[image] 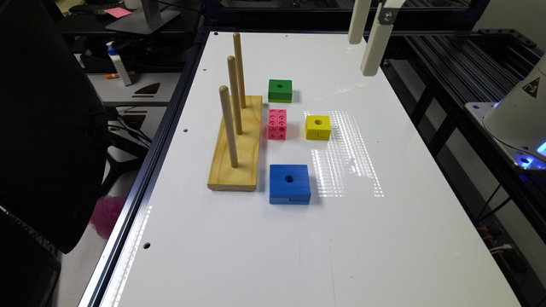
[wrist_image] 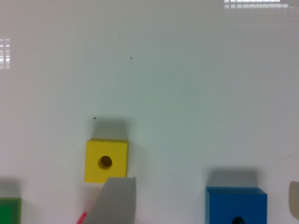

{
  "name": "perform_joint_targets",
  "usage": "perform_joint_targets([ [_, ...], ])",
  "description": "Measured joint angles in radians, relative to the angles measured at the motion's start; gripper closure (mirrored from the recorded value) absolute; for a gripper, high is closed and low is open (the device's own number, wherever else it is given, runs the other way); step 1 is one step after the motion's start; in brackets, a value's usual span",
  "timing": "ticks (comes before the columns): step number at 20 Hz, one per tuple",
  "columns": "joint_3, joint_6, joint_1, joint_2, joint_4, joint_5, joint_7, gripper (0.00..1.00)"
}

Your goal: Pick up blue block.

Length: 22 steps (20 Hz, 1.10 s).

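Note:
The blue block point(image: 290, 183) lies flat on the white table point(image: 384, 238), a round hole in its middle and a small notch on its near side. In the wrist view the blue block point(wrist_image: 236, 204) is cut off by the frame edge. My gripper point(image: 361, 57) hangs high above the far end of the table, well away from the block. Through the wrist camera the gripper point(wrist_image: 205, 182) is open: one grey finger point(wrist_image: 114, 200) shows beside the yellow block, the other at the frame's edge, with nothing between them.
A yellow holed cube point(image: 318, 127) and a green holed cube point(image: 280, 90) sit beyond the blue block, with a pink studded brick point(image: 277, 124) left of the yellow one. A wooden base with three upright pegs point(image: 236, 149) stands at the exterior view's left.

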Motion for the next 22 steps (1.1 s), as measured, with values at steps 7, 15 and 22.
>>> perform_joint_targets([
  [7, 0.033, 0.033, 0.000, 0.069, 0.064, 0.0034, 0.022, 0.00],
  [15, 0.059, 0.041, 0.000, 0.191, 0.172, 0.0034, 0.045, 0.00],
  [22, 0.059, 0.041, -0.001, 0.197, 0.176, 0.0034, 0.046, 0.00],
])
